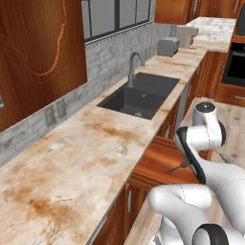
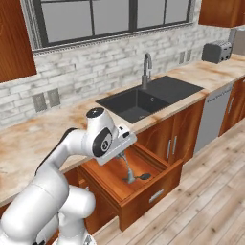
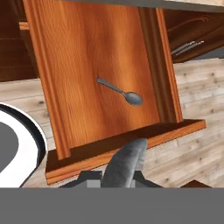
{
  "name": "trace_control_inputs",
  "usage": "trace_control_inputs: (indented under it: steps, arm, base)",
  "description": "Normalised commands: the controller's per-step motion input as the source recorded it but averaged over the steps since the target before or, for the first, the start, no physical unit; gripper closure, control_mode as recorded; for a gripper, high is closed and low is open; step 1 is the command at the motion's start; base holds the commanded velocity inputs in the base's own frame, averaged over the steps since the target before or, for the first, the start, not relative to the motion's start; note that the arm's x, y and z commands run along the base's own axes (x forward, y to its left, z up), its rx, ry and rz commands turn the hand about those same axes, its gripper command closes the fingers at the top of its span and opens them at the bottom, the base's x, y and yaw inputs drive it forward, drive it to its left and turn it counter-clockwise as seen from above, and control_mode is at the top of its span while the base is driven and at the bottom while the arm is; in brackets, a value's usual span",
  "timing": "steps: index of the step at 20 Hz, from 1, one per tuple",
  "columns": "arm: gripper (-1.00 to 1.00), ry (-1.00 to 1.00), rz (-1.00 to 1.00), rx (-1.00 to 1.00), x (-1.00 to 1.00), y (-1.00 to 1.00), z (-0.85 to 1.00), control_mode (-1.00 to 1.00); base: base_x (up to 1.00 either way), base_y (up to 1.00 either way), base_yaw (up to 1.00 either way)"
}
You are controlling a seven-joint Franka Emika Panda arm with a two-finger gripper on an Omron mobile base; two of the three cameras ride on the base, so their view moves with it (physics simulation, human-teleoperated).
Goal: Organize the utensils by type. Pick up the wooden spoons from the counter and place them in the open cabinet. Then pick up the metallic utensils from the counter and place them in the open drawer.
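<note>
A: How many small grey metal spoons [image 3: 120, 92] lie in the open reddish-brown wood drawer [image 3: 52, 105]?

B: One, on the drawer floor. A second grey metal utensil [image 3: 124, 164] stands in the fingertips above the drawer front, so two metal pieces in all.

A: And open drawers?

B: One.

A: What about the beige marbled stone counter [image 1: 72, 158]?

B: One dark sink basin [image 2: 143, 100] with one curved grey faucet [image 2: 146, 69], and one silver toaster [image 2: 216, 51] far along it.

A: Wall outlets?

B: Two grey plates [image 2: 46, 99] side by side on the white brick wall near the arm, and two more beside the toaster.

A: Robot arms?

B: One white arm [image 2: 72, 158].
</note>
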Motion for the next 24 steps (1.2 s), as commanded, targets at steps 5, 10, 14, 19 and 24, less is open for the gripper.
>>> trace_control_inputs:
  steps: [5,10,14,19,24]
  arm:
    - [1.00,0.02,-0.09,0.05,0.51,0.19,-0.07,-1.00]
    - [1.00,0.08,-0.17,0.24,0.70,0.06,-0.16,-1.00]
    - [1.00,0.00,-0.26,0.41,0.56,0.05,-0.24,-1.00]
    - [1.00,-0.05,-0.18,0.32,0.52,-0.03,-0.31,-1.00]
    - [1.00,-0.15,-0.15,0.05,0.44,0.00,-0.32,-1.00]
  base:
    - [0.00,0.00,0.00]
    - [0.00,0.00,0.00]
    - [0.00,0.00,0.00]
    - [0.00,0.00,0.00]
    - [0.00,0.00,0.00]
